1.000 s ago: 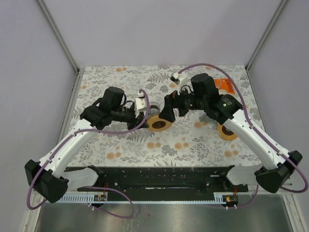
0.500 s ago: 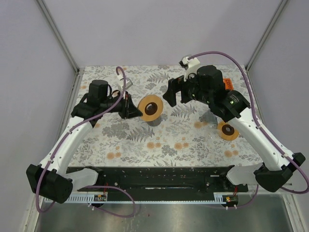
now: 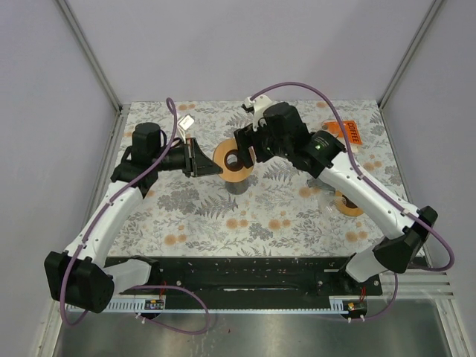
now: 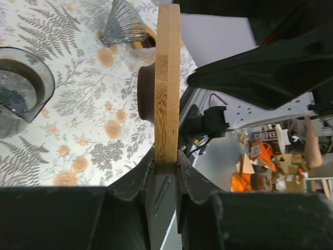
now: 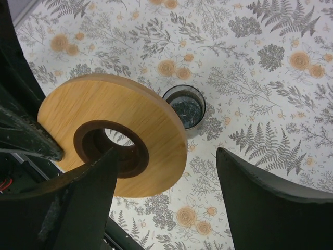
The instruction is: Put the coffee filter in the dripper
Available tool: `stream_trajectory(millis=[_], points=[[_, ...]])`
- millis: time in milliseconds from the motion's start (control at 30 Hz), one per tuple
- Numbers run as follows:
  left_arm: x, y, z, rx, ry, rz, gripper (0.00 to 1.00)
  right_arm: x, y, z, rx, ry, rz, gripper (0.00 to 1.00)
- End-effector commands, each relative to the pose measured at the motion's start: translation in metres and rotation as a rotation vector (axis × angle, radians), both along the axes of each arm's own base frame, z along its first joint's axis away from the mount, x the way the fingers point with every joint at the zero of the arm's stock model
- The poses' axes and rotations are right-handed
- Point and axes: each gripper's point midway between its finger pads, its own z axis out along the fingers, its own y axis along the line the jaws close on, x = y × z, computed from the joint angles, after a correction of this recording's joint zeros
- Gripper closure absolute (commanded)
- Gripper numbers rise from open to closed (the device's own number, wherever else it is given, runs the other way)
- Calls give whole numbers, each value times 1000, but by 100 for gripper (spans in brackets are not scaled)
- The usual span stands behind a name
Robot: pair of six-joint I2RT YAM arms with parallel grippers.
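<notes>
My left gripper is shut on the rim of a wooden ring with a dark centre hole, holding it on edge in the air above a small glass cup. The left wrist view shows that ring pinched edge-on between the left gripper's jaws. My right gripper is open against the ring's far side. In its wrist view the ring reaches into the gap of the right gripper. The glass dripper stands at the right. The coffee filter is out of view.
A second wooden ring lies by the glass dripper. An orange coffee packet lies at the back right. The glass cup stands on the floral table cover. Metal frame posts rise at both back corners.
The left gripper raised the wooden ring a little further and turned it on edge. The right gripper swung left to the ring, and its jaws narrowed slightly.
</notes>
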Motion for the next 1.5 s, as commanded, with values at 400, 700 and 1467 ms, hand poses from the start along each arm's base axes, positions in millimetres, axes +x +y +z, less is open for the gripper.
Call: stream_trajectory(millis=[400,700,1467], points=[[-1,0,29,-102,-16,-13,100,5,23,-11,-16,41,60,99],[57,61,15,152,-126,254,19,14,2,-55,-236,207,-39,100],[65,97,9,223,-253,363,12,73,16,-148,-333,506,9,85]])
